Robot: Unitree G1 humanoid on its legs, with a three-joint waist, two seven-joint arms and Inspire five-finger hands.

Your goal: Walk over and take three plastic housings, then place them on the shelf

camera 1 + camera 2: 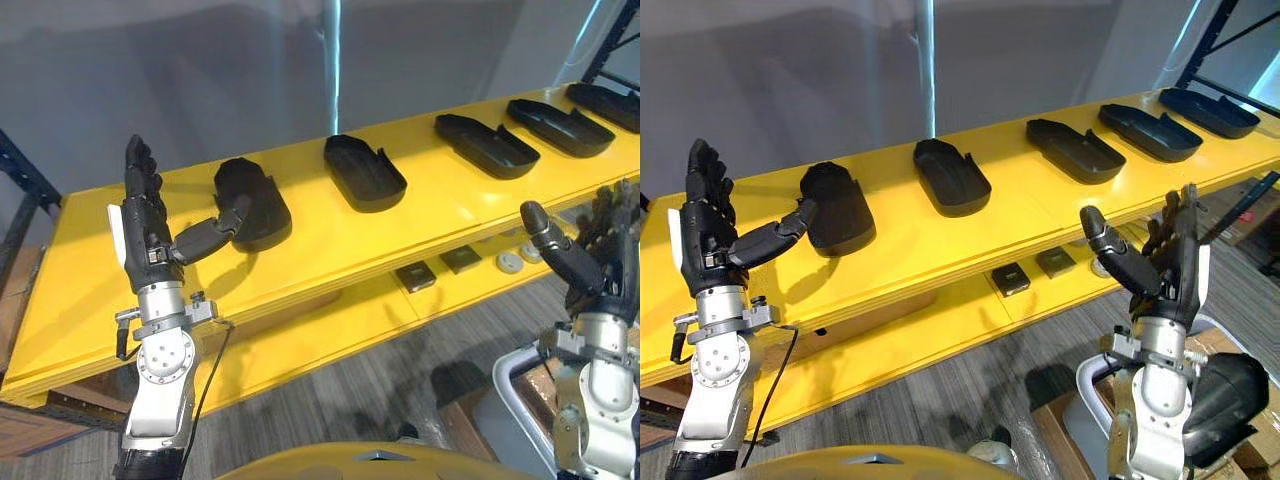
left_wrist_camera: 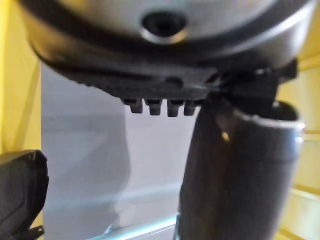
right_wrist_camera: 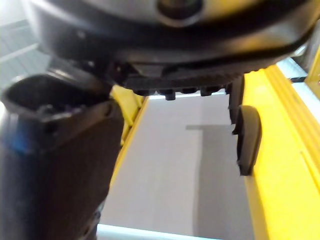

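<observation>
5 black moulded plastic housings (image 1: 364,172) lie in a row along the glossy yellow top shelf (image 1: 330,245), each apart from its neighbours. All lie hollow side up. The leftmost housing (image 1: 255,195) lies just beside the left hand (image 1: 147,232), which is raised in front of the shelf with its fingers straight up and its thumb stretched toward it. The thumb tip overlaps the housing's near edge, and I cannot tell whether they touch. The hand is released and holds nothing. The right hand (image 1: 1168,272) is raised at the shelf's near edge, also released and empty, in front of the third housing (image 1: 1074,149) and apart from it. On the lower yellow shelf (image 1: 330,320) lie 2 dark square parts (image 1: 415,277) and, in the left eye view, 2 pale round discs (image 1: 510,262). The left wrist view shows 1 housing's rounded end close up. The right wrist view shows 2 housings edge-on along the yellow board.
</observation>
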